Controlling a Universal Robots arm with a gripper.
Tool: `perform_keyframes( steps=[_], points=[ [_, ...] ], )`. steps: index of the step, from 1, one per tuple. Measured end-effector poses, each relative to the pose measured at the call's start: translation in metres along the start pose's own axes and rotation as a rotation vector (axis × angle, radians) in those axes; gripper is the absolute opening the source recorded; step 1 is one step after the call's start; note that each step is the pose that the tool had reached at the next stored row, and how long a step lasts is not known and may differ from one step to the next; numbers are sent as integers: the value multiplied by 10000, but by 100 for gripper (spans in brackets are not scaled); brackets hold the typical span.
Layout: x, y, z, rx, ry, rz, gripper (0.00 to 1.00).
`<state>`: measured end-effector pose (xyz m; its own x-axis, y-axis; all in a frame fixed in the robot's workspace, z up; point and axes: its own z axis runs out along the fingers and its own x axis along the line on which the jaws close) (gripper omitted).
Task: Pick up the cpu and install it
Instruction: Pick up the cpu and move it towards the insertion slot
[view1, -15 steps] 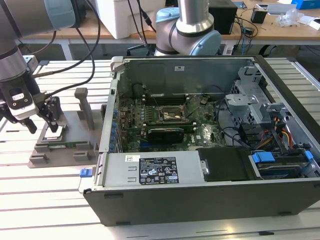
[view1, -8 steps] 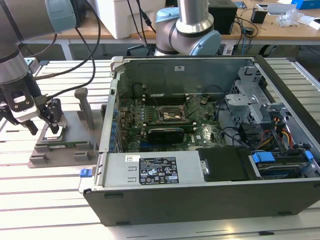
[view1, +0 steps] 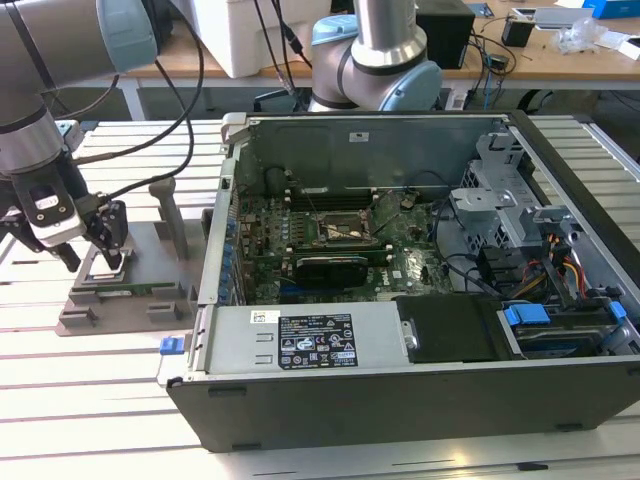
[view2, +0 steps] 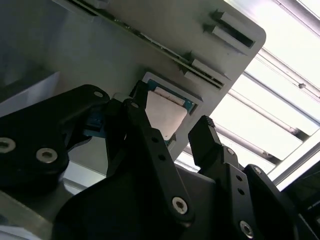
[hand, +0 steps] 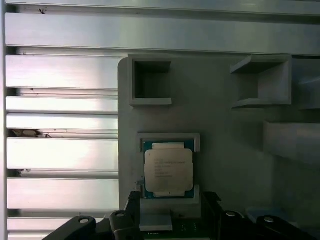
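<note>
Pick step: hand (hand: 171, 200) spread wide with the cpu (hand: 168, 170) between its jaws, seemingly not touching yet; closing calls for square, even edge contact.

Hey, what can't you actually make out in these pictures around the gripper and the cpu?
- Whether the gripper touches the cpu: in the second wrist view a finger covers the chip's edge.
- The cpu's underside: it faces the grey holder in both wrist views.
- The motherboard socket in the exterior view: too small to tell its state.
</note>
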<state>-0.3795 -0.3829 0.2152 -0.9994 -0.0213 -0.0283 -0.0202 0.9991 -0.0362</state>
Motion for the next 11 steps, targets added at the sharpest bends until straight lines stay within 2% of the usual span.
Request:
perform_keyframes(
  steps=[6, 11],
  points=[
    [-4, 89, 106, 11, 1, -2, 60],
    [-6, 110, 185, 10, -1, -1, 60]
  ],
)
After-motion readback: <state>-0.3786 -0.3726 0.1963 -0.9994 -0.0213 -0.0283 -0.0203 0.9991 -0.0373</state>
